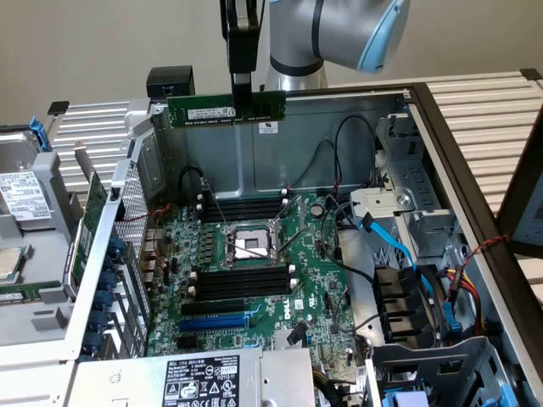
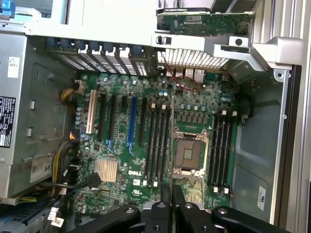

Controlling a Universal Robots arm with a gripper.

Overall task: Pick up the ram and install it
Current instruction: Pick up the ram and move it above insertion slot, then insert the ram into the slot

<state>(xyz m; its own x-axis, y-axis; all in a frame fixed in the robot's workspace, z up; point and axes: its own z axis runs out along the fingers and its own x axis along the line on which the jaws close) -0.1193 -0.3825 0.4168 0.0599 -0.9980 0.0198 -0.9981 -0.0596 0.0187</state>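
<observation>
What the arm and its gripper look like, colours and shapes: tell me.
The arm is smooth silver-grey tubing with rounded joints, one closed by a light blue cap. The gripper is black: a blocky body narrowing to slim flat fingers, with black links on round pivots.

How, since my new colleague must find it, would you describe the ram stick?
Find the open computer case. Above it the hand hangs shut on the ram: a long thin green stick held level in mid-air, unlike the black memory slots fixed on the motherboard.
</observation>
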